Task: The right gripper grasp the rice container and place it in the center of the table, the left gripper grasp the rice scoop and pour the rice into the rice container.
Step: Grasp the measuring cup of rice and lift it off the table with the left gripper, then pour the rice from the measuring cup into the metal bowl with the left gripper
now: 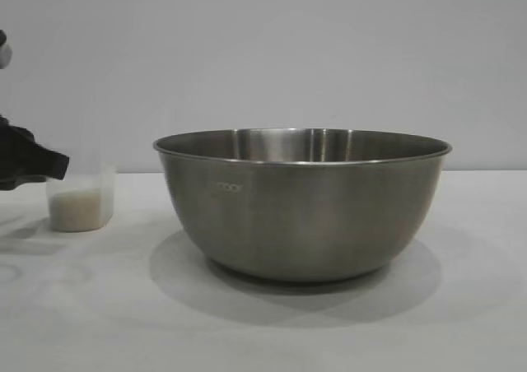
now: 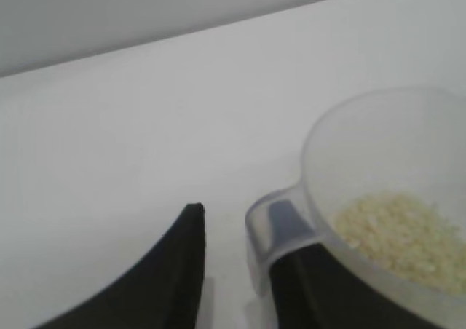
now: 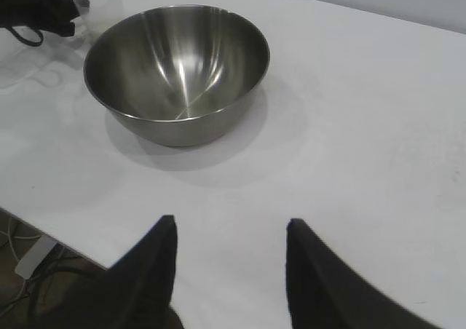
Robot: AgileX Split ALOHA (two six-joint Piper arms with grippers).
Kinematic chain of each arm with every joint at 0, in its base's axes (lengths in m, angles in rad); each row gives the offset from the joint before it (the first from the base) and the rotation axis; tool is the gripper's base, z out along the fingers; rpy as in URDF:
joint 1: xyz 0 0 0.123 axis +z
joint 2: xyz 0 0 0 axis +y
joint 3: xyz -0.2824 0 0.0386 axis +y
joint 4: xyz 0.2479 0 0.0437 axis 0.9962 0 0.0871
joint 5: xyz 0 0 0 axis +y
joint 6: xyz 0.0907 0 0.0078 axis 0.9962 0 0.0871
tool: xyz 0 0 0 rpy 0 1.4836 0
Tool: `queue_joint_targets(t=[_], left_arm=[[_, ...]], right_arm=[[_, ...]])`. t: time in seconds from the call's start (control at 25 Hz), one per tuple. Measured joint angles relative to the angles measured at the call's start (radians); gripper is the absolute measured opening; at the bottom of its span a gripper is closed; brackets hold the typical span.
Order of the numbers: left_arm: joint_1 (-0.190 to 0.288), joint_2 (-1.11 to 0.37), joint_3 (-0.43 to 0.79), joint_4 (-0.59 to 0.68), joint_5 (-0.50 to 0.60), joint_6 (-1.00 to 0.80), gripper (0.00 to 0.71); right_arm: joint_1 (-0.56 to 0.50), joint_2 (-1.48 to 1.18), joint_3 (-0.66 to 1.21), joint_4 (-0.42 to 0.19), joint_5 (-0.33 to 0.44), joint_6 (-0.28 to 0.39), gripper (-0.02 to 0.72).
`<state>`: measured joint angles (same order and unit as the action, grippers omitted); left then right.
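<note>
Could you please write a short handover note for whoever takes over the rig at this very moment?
Left gripper: at the handle of the small translucent plastic rice scoop, which stands on the white table holding white rice.
Right gripper: open, empty, drawn back from the large stainless-steel rice container.
Done: container set mid-table, still empty.
Left: lift the scoop, pour the rice into the container.

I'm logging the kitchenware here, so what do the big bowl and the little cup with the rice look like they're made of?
The rice container looks like stainless steel with a brushed grey finish: it shows streaky reflections inside and a rolled rim. The rice scoop seems to be translucent, slightly frosted plastic, since the rice shows through its wall and its handle is moulded in one piece.
</note>
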<state>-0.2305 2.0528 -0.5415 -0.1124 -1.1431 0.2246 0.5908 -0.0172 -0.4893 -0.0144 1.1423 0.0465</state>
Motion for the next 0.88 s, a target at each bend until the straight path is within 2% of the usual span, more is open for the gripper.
queue_joint_targets(t=[0.16,0.32,0.56,0.68,0.88], left_arm=[[0.000,-0.083,0.000,0.087,0.015,0.113,0.000],[-0.021,-0.220,-0.012,0.135,0.015,0.375,0.000],[-0.131,-0.292,-0.107,0.265,0.025,0.832,0.000],[-0.189,-0.292,-0.138,0.356,0.101,1.014,0.000],[-0.242,-0.292,-0.162,0.549,0.247,1.228,0.000]], right_arm=[[0.000,0.000,0.000,-0.002,0.000,0.000,0.298],[0.000,0.000,0.000,-0.002,0.000,0.000,0.298],[0.000,0.000,0.000,-0.002,0.000,0.000,0.298],[0.000,0.000,0.000,-0.002,0.000,0.000,0.298],[0.000,0.000,0.000,-0.002,0.000,0.000,0.298]])
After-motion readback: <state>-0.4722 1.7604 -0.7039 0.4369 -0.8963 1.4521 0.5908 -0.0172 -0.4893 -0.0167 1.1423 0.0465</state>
